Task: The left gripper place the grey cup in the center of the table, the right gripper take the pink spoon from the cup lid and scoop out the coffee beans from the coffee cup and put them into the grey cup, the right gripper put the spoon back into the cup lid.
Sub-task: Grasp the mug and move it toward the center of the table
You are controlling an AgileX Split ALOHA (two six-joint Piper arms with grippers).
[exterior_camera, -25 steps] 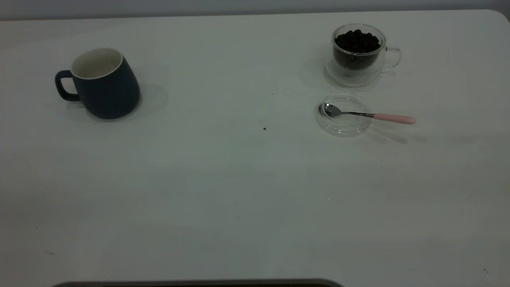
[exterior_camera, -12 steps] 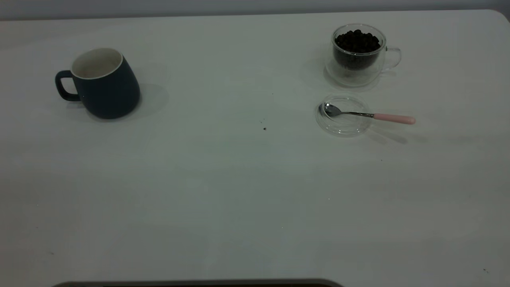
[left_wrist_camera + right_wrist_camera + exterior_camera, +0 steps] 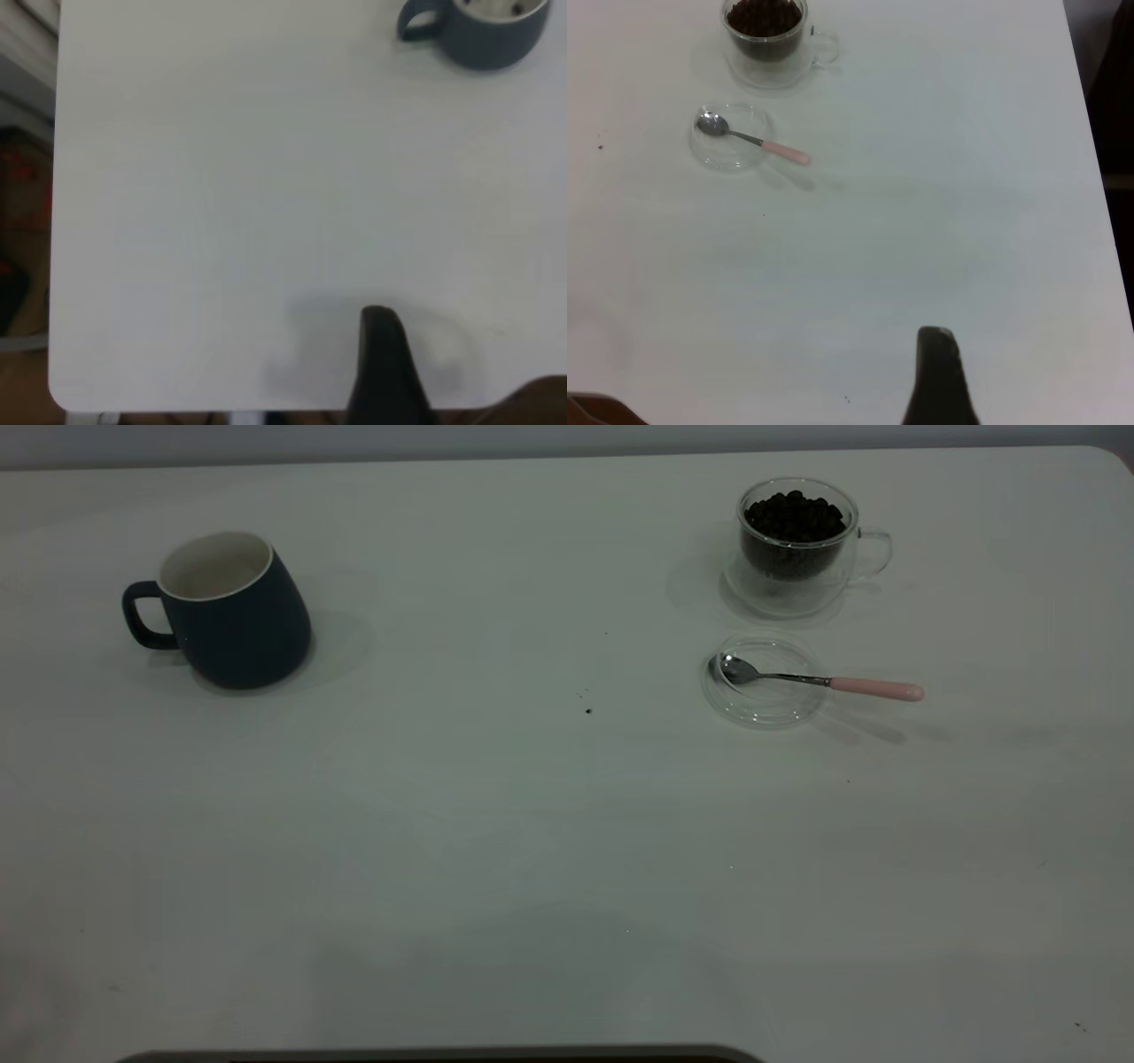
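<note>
The grey cup (image 3: 230, 611) stands upright at the table's (image 3: 496, 824) far left, handle pointing left, and its white inside looks empty; it also shows far off in the left wrist view (image 3: 483, 31). At the far right stands the glass coffee cup (image 3: 797, 545) (image 3: 766, 35), heaped with coffee beans (image 3: 795, 515). Just in front of it lies the clear cup lid (image 3: 764, 682) (image 3: 731, 137). The pink spoon (image 3: 819, 682) (image 3: 755, 140) rests with its bowl in the lid and its handle out to the right. My left gripper (image 3: 383, 372) and right gripper (image 3: 935, 381) each show only a dark tip, high over the near table, far from the cups.
A few dark specks (image 3: 588, 710) lie mid-table. In the left wrist view the table's edge and a rounded corner (image 3: 62, 394) show. The table's right edge (image 3: 1090, 133) shows in the right wrist view. Neither arm appears in the exterior view.
Cups, lid and spoon have not moved. A faint shadow has spread over the near middle of the table.
</note>
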